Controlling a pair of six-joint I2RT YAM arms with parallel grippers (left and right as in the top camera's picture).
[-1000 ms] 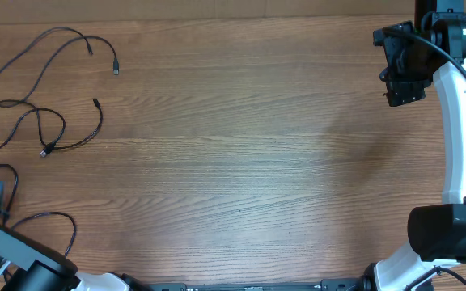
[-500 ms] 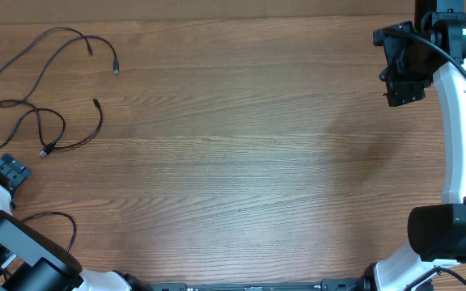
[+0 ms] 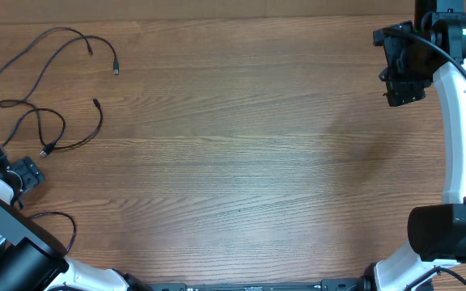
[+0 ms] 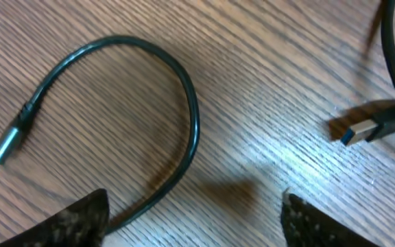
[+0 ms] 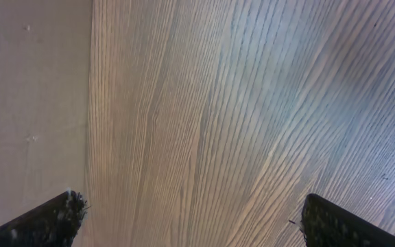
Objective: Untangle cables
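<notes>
Cables [image 3: 12, 103] lie in loose loops at upper left of overhead frame, on the wood surface [image 3: 233, 162]. Left end effector [image 3: 29, 172] is just below them, fingers apart, nothing btwn. Its wrist view shows a curved cord [image 4: 192, 116] w/ silver plug [image 4: 4, 143] and a blue-tipped USB plug [image 4: 362, 130]. Right end effector [image 3: 401, 90] is at upper right, fingers apart, empty.

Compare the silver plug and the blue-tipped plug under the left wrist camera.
The silver plug is slim; the blue-tipped plug is wider and flatter. The silver plug points down-left at the left edge; the blue-tipped plug points left from the right edge. The silver plug's cord shows as a broad arc; the blue-tipped plug's is mostly out of frame. Both lie loose on the table, ungripped.
</notes>
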